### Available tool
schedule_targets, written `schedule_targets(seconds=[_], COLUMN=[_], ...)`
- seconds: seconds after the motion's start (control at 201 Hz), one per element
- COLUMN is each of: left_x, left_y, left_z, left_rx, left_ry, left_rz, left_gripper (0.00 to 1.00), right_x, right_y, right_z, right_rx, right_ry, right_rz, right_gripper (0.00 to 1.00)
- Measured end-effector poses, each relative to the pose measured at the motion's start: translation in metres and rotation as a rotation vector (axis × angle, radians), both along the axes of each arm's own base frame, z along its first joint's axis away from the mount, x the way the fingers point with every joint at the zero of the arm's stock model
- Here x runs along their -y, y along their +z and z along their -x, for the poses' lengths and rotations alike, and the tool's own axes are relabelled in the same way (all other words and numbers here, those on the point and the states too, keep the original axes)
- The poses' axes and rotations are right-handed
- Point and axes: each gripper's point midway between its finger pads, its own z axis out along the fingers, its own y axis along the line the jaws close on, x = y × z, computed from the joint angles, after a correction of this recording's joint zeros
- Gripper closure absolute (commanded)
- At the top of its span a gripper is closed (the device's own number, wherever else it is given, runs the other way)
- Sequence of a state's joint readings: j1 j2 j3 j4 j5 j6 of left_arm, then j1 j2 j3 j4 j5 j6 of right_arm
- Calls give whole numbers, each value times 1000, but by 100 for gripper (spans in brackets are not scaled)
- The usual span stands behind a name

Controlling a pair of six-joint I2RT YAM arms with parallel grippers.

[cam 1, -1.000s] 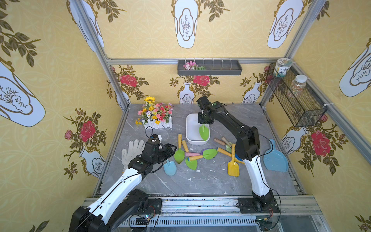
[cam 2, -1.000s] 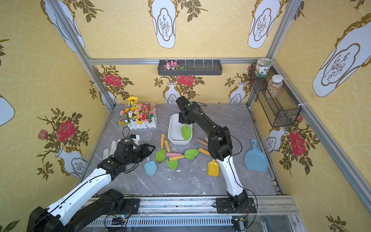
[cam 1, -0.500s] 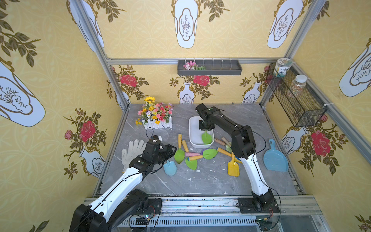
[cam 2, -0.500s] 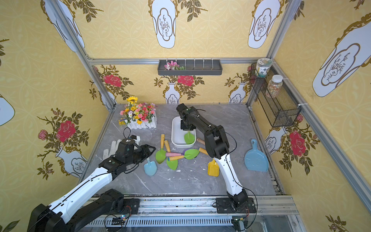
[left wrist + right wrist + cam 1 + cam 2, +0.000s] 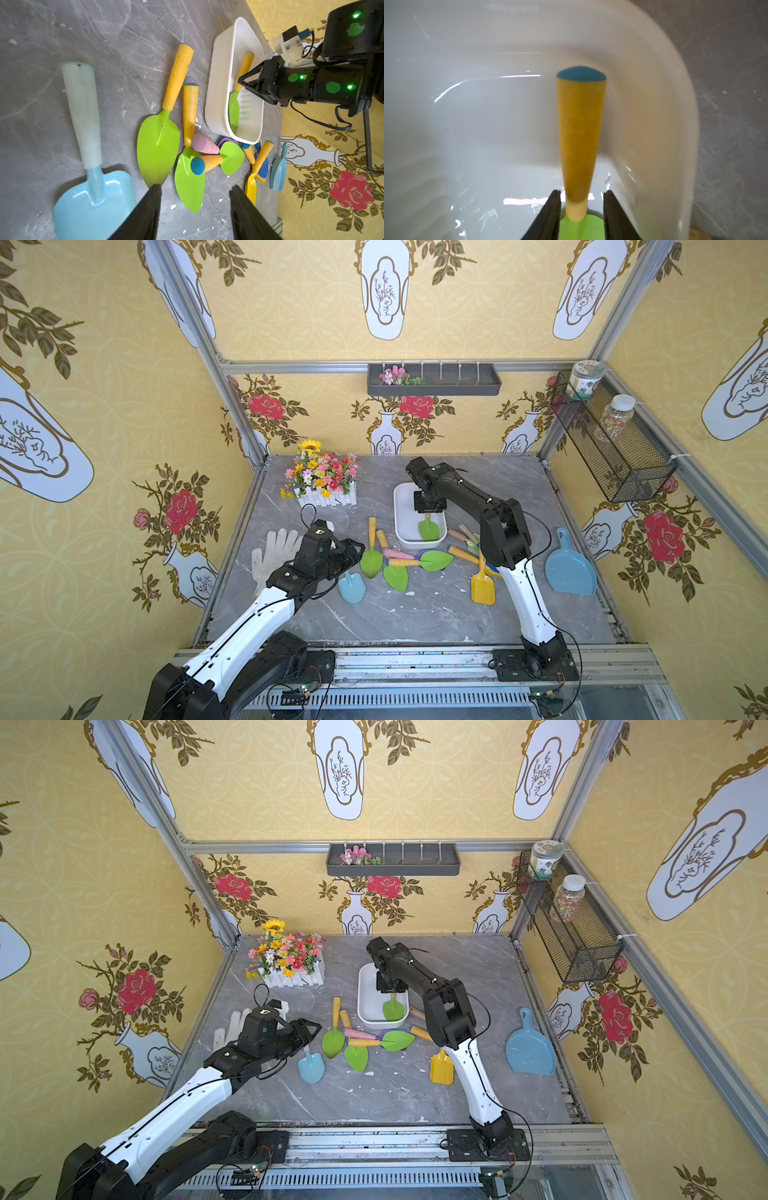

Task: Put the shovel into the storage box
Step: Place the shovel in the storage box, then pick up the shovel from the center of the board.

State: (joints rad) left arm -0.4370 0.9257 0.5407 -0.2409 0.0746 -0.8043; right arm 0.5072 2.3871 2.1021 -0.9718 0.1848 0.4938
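Reaching into the white glossy storage box [image 5: 467,62], your right gripper [image 5: 581,192] is straddling, jaws parted and gripping nothing, the neck of the green-bladed, yellow-handled shovel [image 5: 580,135], which is lying lengthwise in the box, handle pointing straight ahead.

We see the storage box [image 5: 220,87] as glossy, smooth white plastic. The shovel [image 5: 579,135] has a matt, grainy yellow handle and a shiny green blade. The tabletop [image 5: 415,614] looks like scuffed grey stone, the glove [image 5: 268,560] knitted cloth.
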Motion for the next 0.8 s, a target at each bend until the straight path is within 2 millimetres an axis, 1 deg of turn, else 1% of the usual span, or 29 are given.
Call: schedule_targets(seconds=[0.075, 0.204, 0.533, 0.633, 0.797], left_x=[-2, -6, -16, -19, -24], left_y=[-1, -2, -6, -7, -11], left_z=[0, 0, 2, 2, 1], left_rx=[-3, -10, -28, -37, -59], left_ry=[6, 23, 59, 70, 97], left_rz=[-7, -28, -72, -87, -115], left_gripper=[42, 42, 43, 43, 46], right_x=[0, -4, -16, -20, -37], right_y=[9, 28, 63, 71, 83], right_z=[2, 9, 38, 51, 79], right_rx=[11, 38, 93, 104, 122], right_ry=[3, 15, 66, 87, 153], right_rz=[-6, -18, -58, -71, -128], right_gripper=[61, 56, 52, 51, 48])
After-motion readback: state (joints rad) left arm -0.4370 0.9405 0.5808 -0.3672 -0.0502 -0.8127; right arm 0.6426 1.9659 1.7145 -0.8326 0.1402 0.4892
